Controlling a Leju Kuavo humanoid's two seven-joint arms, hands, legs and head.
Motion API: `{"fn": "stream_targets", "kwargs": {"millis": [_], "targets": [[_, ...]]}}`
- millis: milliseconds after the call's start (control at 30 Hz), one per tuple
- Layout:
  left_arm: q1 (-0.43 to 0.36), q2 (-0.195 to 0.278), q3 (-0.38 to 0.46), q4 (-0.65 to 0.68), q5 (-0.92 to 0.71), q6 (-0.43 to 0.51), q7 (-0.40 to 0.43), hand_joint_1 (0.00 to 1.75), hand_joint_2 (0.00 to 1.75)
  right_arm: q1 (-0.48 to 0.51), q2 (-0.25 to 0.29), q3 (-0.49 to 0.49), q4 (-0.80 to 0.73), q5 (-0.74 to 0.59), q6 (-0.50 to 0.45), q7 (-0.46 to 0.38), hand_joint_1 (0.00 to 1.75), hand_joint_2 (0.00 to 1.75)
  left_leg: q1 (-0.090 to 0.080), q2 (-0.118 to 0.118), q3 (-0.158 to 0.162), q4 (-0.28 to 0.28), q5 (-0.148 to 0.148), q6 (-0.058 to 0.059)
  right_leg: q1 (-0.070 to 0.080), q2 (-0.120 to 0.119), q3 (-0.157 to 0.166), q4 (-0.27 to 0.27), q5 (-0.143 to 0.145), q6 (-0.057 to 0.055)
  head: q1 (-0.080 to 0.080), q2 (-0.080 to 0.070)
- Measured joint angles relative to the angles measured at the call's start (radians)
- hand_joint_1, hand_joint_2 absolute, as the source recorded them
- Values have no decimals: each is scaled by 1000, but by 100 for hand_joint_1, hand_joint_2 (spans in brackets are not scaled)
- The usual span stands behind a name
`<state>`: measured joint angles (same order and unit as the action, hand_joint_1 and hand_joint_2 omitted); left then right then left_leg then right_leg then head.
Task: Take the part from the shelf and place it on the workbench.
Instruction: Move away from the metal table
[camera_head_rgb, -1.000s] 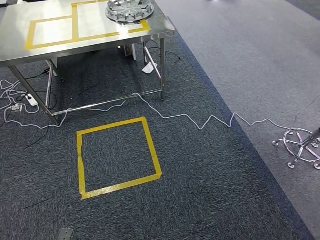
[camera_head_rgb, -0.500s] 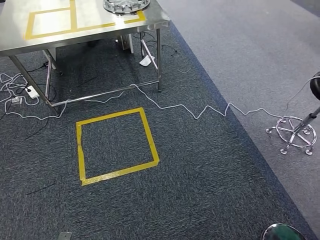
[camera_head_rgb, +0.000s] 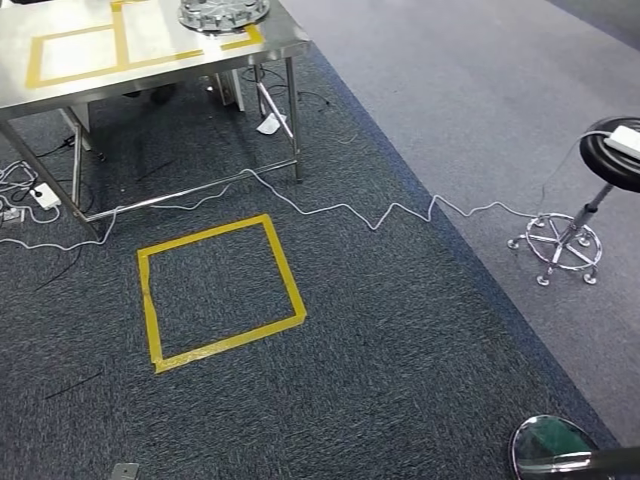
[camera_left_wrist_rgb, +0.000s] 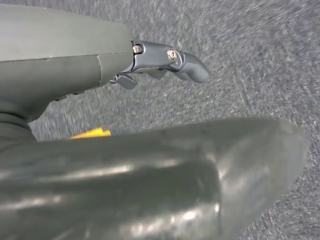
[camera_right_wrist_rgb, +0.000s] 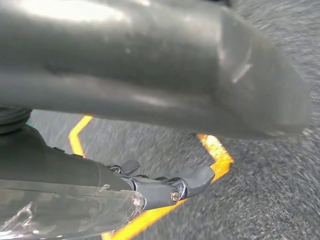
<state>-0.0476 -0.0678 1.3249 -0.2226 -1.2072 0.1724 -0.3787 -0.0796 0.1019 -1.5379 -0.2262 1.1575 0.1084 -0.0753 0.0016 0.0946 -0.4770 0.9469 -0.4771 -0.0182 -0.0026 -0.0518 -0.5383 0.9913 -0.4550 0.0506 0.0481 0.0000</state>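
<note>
A silver, wheel-like part (camera_head_rgb: 223, 12) lies on the steel workbench (camera_head_rgb: 75, 75) at the far left, over yellow tape outlines. The floor lies between me and the bench. My left hand (camera_left_wrist_rgb: 143, 170) hangs over grey carpet, its thick thumb and dark fingers (camera_left_wrist_rgb: 177, 59) apart with nothing between them. My right hand (camera_right_wrist_rgb: 151, 75) hangs the same way, its fingers (camera_right_wrist_rgb: 188, 182) straight and holding nothing, above a strip of yellow tape.
A yellow tape square (camera_head_rgb: 226, 342) marks the dark carpet in front of the bench. A white cable (camera_head_rgb: 362, 212) runs across the floor to a black stool (camera_head_rgb: 611, 160) with a chrome base at the right. A round shiny disc (camera_head_rgb: 551, 445) sits at the bottom right.
The whole picture has shifted left, so the camera has moved. More of the stool has come into view at the right and the shiny disc at the bottom right. The bench now sits further left.
</note>
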Motion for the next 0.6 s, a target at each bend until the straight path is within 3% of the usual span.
{"fn": "stream_targets", "kwargs": {"millis": [67, 133, 200, 233, 267, 300, 333, 367, 433, 500, 567, 600], "targets": [[-3, 2, 1, -1, 2, 5, 0, 0, 0, 2, 0, -6, 0, -47, -10, 12, 0, 0, 2, 9, -1, 1, 0, -12, 0, 19, -10, 2, 4, -18, -5, 0], [-3, 2, 1, -1, 3, 9, 0, 0, 0, 4, 0, -10, 0, -88, -21, 22, 0, 0, 5, -19, -17, 38, -32, -22, -1, 35, -15, 1, 11, -33, -8, 0], [2, 4, 3, -1, 3, 10, 0, 0, 0, 1, 0, -12, 0, -108, -26, 26, 0, 0, 7, -65, -76, 162, -105, -26, -1, 56, -24, 0, 19, -44, -14, 0], [5, 5, 5, -1, 3, 10, 0, 0, 0, 0, 0, -12, 0, -111, -28, 26, 0, 0, 6, -76, -113, 236, -137, -25, 1, 68, -29, 0, 22, -47, -17, 0], [7, 6, 6, -1, 3, 10, 0, 0, 0, 1, 0, -12, 0, -113, -29, 26, 0, 0, 6, -82, -142, 292, -154, -23, 3, 82, -33, 0, 25, -49, -18, 0], [9, 6, 6, -1, 3, 10, 0, 0, 0, 2, 0, -13, 0, -113, -30, 27, 0, 0, 5, -84, -153, 311, -148, -20, 4, 95, -36, 0, 27, -49, -19, 0], [10, 6, 7, -1, 3, 10, 0, 0, 0, 3, 0, -14, 0, -114, -30, 27, 0, 0, 5, -86, -144, 288, -121, -17, 5, 108, -37, 0, 29, -47, -19, 0], [11, 7, 7, -1, 3, 10, 0, 0, 0, 4, 0, -14, 0, -114, -30, 27, 0, 0, 5, -94, -118, 230, -82, -12, 5, 122, -37, 0, 32, -45, -20, 0], [10, 8, 7, -1, 3, 10, 0, 0, 0, 3, 0, -15, 0, -121, -31, 28, 0, 0, 7, -137, -54, 89, -15, -3, 7, 147, -40, 4, 36, -39, -21, 0], [9, 10, 7, -1, 3, 12, 0, 0, 0, 1, 0, -15, 0, -140, -38, 32, 0, 0, 7, -167, -28, 22, 1, 2, 7, 167, -50, 7, 41, -30, -23, 0], [8, 10, 7, -3, 4, 15, 0, 0, 0, 6, -1, -16, 0, -161, -47, 39, 0, 0, 6, -153, -28, 16, 4, 9, 5, 182, -61, 7, 46, -19, -23, 0], [8, 10, 8, -3, 4, 16, 0, 0, 0, 9, -1, -17, 0, -168, -51, 43, 0, 0, 7, -143, -28, 15, 7, 15, 4, 170, -67, 13, 41, -14, -22, 0]]}}
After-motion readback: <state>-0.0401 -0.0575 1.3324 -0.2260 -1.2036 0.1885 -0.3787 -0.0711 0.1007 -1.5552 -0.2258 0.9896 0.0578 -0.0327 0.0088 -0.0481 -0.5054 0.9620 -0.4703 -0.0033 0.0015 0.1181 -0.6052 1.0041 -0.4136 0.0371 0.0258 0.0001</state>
